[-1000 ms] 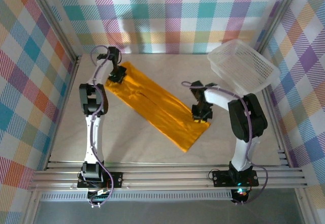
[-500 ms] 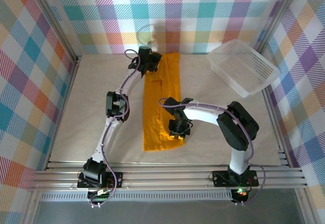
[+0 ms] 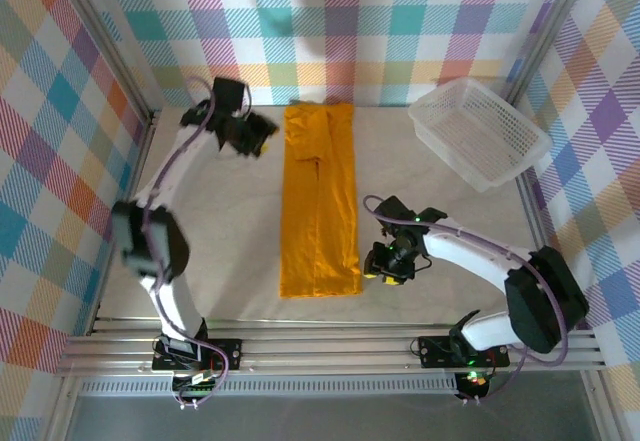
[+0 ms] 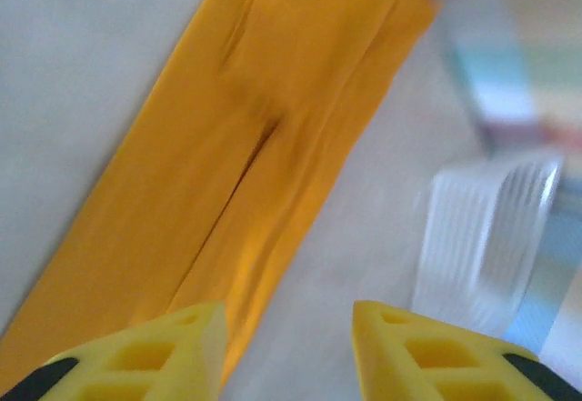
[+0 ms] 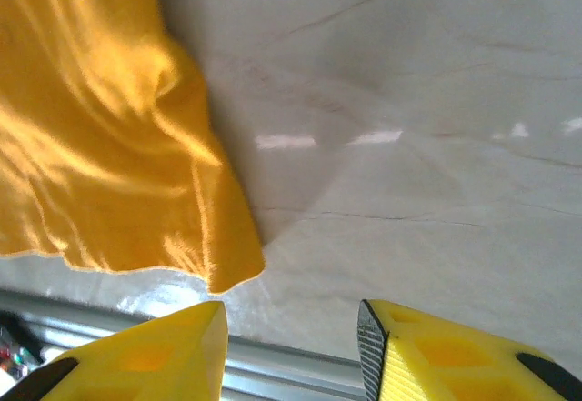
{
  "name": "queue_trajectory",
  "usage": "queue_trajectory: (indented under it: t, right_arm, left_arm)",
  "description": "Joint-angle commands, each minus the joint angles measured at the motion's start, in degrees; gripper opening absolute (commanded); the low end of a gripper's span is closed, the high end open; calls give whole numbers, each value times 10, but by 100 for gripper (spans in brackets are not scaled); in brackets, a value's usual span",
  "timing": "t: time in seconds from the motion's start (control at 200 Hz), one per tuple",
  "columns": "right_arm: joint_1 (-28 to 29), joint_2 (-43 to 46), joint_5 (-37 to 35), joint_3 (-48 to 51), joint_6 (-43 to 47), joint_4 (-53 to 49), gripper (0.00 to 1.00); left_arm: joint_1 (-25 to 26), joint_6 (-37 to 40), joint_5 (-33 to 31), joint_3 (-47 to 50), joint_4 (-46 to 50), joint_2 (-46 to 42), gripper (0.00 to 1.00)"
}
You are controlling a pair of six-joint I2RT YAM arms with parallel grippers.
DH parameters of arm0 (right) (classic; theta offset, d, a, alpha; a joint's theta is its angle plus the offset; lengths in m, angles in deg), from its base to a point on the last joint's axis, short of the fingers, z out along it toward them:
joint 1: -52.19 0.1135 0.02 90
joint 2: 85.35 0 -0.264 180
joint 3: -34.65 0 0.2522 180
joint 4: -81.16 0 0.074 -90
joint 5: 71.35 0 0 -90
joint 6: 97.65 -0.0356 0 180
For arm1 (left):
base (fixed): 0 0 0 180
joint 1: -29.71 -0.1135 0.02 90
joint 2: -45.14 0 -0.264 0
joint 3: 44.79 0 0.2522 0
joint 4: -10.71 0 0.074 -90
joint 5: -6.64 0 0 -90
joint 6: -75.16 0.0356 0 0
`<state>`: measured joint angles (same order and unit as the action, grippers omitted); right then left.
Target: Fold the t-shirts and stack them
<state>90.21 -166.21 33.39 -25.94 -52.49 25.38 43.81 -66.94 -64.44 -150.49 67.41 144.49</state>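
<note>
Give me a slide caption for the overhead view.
Orange-yellow t-shirt, folded into a long strip, on the table; left tool and right tool open beside it; white basket far right.

The left arm (image 3: 150, 246) climbs from its base at the near left corner, bends at a dark elbow and stretches far back along the left side — its wrist is turned so the left hand (image 3: 255, 133) points rightward. In the left wrist view its two yellow fingers (image 4: 182, 351) stand apart with an empty gap between them. The right arm (image 3: 470, 254) rises from the near right base, folds at a bulky elbow low on the right and sweeps leftward, ending in the right hand (image 3: 382, 263), which faces left. Its own fingers (image 5: 436, 355) are likewise spread — nothing is gripped.
</note>
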Motion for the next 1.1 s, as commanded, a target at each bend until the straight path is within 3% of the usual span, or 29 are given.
queue_trajectory:
  t: [0.0, 0.09, 0.185, 0.305, 0.5, 0.77, 0.865, 0.945, 1.095]
  right_arm:
    - [16, -36, 72, -15, 51, 37, 42]
    - [24, -78, 83, -30, 47, 47, 42]
    - [35, -117, 89, -44, 34, 47, 40]
    - [46, -138, 84, -41, 16, 64, 39]
    - [49, -163, 91, -53, -6, 85, 35]
    - [51, -166, 73, -56, -25, 76, 18]
    - [51, -155, 65, -53, -33, 69, 9]
    - [51, -141, 64, -46, -37, 63, 2]
    - [61, -113, 75, -30, -38, 38, 0]
  left_arm:
    - [22, 55, 77, 235, 65, -67, 41]
    - [39, 32, 121, 396, 39, -147, 46]
    - [79, -14, 146, 497, -8, -196, 51]
    - [130, -64, 142, 554, -77, -213, 55]
    - [161, -119, 126, 594, -159, -201, 51]
    - [166, -124, 102, 551, -210, -143, 34]
    - [168, -126, 89, 532, -214, -129, 19]
    - [173, -131, 78, 532, -198, -138, 0]
    - [185, -118, 88, 559, -136, -183, 0]
